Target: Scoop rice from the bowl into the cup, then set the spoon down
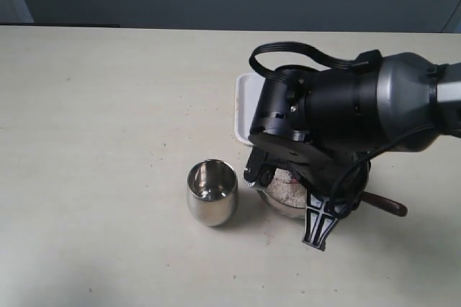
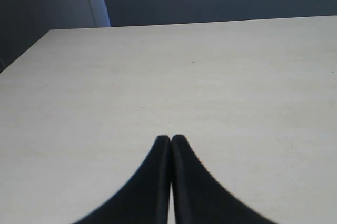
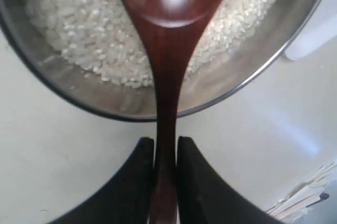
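Note:
The steel bowl (image 3: 79,98) holds off-white rice (image 3: 73,24). My right gripper (image 3: 165,148) is shut on the thin handle of the reddish-brown wooden spoon (image 3: 168,66). The spoon's oval end lies over the rice, with a few grains at its far edge. In the exterior view the right arm (image 1: 346,112) hides most of the bowl (image 1: 282,205). A patch of rice (image 1: 288,188) shows there, and the spoon's handle end (image 1: 385,206) sticks out to the right. The shiny cup (image 1: 212,192) stands upright just left of the bowl. My left gripper (image 2: 170,139) is shut on nothing above bare table.
A flat white tray (image 1: 243,105) lies behind the bowl, partly under the right arm. Its corner (image 3: 316,34) also shows in the right wrist view. A few stray grains (image 1: 270,235) dot the pale table (image 1: 108,141) in front of the bowl.

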{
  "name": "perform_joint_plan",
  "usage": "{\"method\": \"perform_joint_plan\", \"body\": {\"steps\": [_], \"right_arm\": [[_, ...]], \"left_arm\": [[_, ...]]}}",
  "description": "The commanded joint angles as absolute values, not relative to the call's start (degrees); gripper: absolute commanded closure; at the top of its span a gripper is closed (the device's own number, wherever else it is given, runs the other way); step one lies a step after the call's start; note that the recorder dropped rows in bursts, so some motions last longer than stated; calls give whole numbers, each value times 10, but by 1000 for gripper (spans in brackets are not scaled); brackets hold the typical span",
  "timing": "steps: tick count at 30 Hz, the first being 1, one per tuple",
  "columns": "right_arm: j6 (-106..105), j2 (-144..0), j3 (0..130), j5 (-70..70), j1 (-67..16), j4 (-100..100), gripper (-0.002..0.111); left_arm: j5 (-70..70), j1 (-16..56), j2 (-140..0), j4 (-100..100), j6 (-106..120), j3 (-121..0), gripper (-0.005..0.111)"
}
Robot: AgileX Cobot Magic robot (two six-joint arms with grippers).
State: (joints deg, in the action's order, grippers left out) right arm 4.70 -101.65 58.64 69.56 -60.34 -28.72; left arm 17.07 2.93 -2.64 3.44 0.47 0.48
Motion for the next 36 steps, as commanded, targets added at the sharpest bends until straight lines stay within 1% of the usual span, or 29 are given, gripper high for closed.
{"method": "perform_joint_plan", "body": {"steps": [1,6,13,18,25,31,36], "right_arm": [[50,-1000,586,700,-600,-280,109],[50,-997,593,700,-606,-277,109],[42,-997,647,700,-622,-276,109],[32,-997,655,700,-635,-272,109],[32,-1026,671,700,-672,-269,109],[20,-1049,701,700,-674,-273,109],[21,-1052,701,700,-684,-313,109]], "left_arm": [[165,36,-27,38,4,0,106],[165,36,-27,38,4,0,106],[165,36,-27,38,4,0,106],[165,36,-27,38,4,0,106],[166,36,-27,38,4,0,106],[166,36,-27,38,4,0,106],[166,36,-27,38,4,0,106]]}}
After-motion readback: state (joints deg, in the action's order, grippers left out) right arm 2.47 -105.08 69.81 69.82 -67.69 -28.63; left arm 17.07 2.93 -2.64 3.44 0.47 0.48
